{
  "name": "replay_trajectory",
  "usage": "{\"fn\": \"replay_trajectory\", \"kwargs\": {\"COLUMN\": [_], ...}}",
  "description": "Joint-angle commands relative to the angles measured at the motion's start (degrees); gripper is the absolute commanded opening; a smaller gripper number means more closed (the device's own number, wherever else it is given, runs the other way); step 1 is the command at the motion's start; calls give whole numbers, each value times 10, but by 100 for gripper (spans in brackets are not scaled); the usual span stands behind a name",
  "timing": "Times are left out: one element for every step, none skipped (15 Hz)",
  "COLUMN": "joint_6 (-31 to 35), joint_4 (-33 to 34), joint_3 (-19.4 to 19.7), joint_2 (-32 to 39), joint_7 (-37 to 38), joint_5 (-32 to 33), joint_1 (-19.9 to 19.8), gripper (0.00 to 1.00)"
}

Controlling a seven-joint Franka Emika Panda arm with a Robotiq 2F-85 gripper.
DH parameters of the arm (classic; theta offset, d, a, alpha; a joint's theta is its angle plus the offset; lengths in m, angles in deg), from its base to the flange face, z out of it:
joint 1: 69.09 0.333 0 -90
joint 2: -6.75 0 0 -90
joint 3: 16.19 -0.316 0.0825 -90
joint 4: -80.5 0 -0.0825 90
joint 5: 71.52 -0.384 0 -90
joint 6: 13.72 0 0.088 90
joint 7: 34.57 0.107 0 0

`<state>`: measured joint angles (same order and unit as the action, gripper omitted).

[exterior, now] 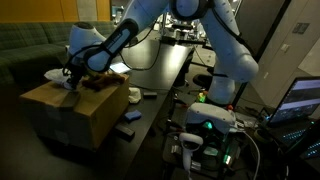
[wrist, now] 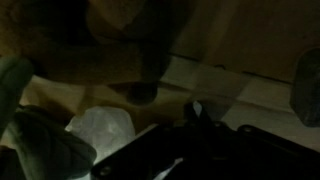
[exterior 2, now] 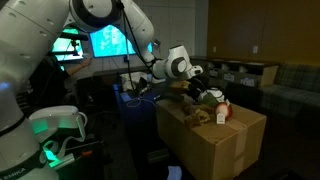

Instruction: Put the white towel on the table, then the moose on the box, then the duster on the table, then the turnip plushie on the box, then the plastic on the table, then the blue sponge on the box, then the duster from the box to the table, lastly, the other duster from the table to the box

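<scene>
With the hand pressed together over the towel at the box corner away from the surface, verify cloth is caught, lift straight up, then carry across.

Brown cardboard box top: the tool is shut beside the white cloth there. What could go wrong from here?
The tool is shut at the edge of the soft white towel, but the dark wrist view shows no firm grip; the cloth may slip out when lifted.
A brown plush toy lies close by on the brown cardboard box; a dragged towel might knock it off.
</scene>
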<state>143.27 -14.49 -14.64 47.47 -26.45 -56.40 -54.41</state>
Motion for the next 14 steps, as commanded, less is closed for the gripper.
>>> {"fn": "replay_trajectory", "kwargs": {"joint_6": [4, 3, 7, 9, 13, 18, 24, 28, 37, 41, 45, 49, 55, 59], "joint_4": [8, 2, -4, -13, -20, -28, -37, -48, -57, -68, -79, -93, -104, -118], "joint_3": [1, -3, 1, 0, 1, 2, 4, -1, 2, 0, -6, -8, -12, -16], "joint_2": [-8, -16, -23, -34, -44, -54, -66, -80, -89, -104, -115, -132, -142, -158], "joint_7": [-16, -21, -19, -21, -22, -22, -23, -28, -25, -28, -35, -37, -40, -42], "joint_5": [-5, -6, -2, 0, 3, 7, 11, 11, 18, 19, 19, 21, 23, 23], "joint_1": [1, -1, 4, 5, 8, 12, 16, 15, 23, 24, 24, 25, 27, 26], "gripper": [0, 0, 0, 0, 0, 0, 0, 0, 0, 0, 0, 0, 0, 0]}}
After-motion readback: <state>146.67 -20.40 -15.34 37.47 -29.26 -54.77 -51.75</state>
